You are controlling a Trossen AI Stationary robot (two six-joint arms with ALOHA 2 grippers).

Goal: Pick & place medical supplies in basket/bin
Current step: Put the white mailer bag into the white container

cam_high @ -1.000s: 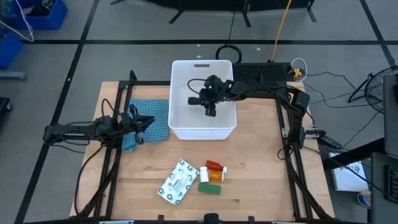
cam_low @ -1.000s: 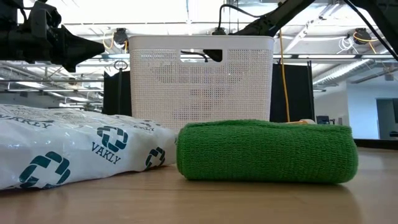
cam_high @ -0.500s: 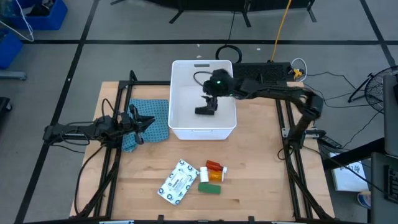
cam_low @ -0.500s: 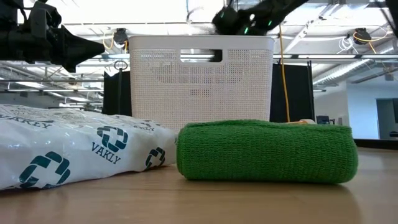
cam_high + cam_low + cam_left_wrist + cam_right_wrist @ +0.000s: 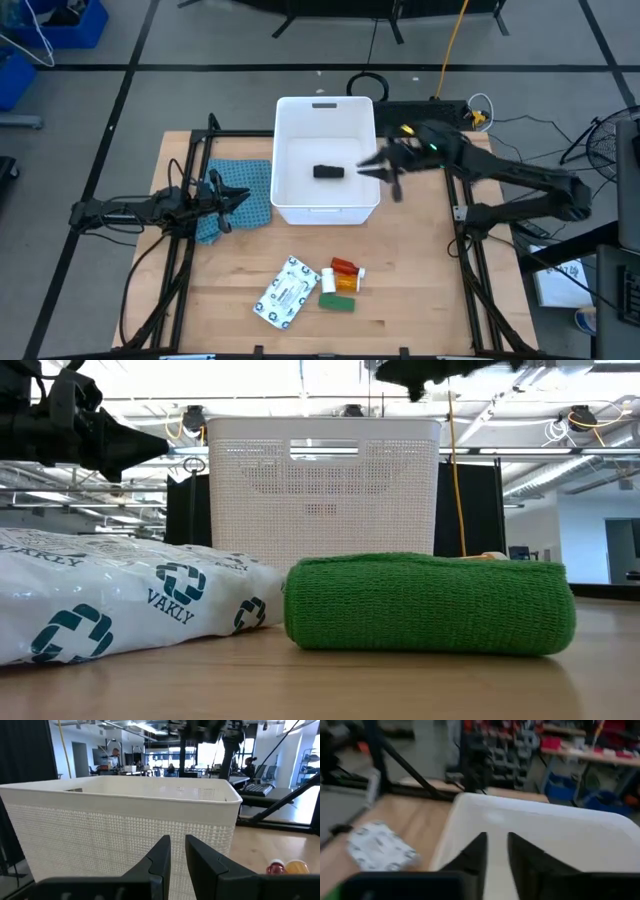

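Black block lies on the floor of the tub, free of both grippers. Right gripper hangs over the tub's right rim, just beside and above the block; in its wrist view the fingers stand close together with a narrow gap and nothing between them. Left gripper waits over the cloth, well apart from the supplies, fingers likewise narrow and empty, pointing at the tub wall. Remaining supplies sit in a cluster on the table, well apart from both sets of fingers: packet, bottles and green block, the green block touching the bottles, the packet just beside them. Handling judgement: the packet looks light, thin and floppy with a slick film, so take it by a short edge or pinch across a corner; expect sag. The green block shows a knitted, bandage-like surface in the low view, so probably soft, light and grippy; squeeze across the short side at mid-length. The bottles look light, rigid, smooth and prone to roll; grip across the body below the cap. Writing: "VAKLY" with a teal cross emblem repeats on the packet; nothing else legible.
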